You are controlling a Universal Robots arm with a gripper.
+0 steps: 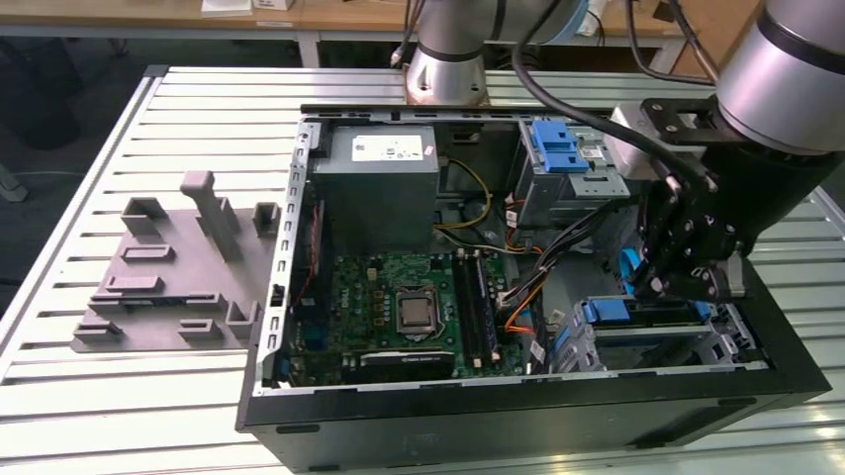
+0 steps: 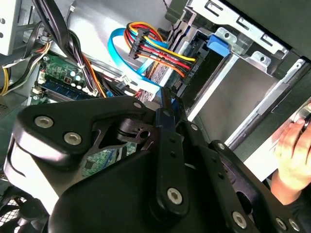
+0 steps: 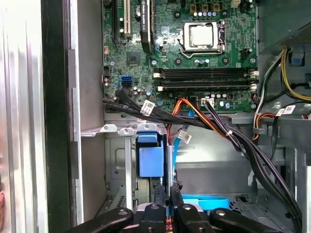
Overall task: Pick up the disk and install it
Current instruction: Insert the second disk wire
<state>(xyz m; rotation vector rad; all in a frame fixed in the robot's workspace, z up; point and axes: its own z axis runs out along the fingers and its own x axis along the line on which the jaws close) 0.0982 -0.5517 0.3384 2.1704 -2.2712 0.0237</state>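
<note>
My gripper [image 1: 674,287] hangs inside the open computer case [image 1: 284,297], over the drive bay [image 1: 660,332] at the exterior view's right. In both wrist views the fingers [image 3: 160,196] stand pressed together on a thin blue edge [image 2: 165,109]. A blue strip [image 3: 206,201] beside the fingertips is a looped cable, and it also shows beside the gripper as a blue piece [image 1: 631,272]. The disk's silver face is hidden. A blue latch [image 3: 149,162] sits on the bay just ahead of the fingers.
Bundled black, orange and blue cables [image 3: 214,121] cross between the motherboard [image 1: 396,307] and the bay. A grey power supply box [image 1: 376,178] fills the case's far end. A grey fixture [image 1: 172,267] lies on the slatted table. A person's hand [image 2: 291,155] rests by the case.
</note>
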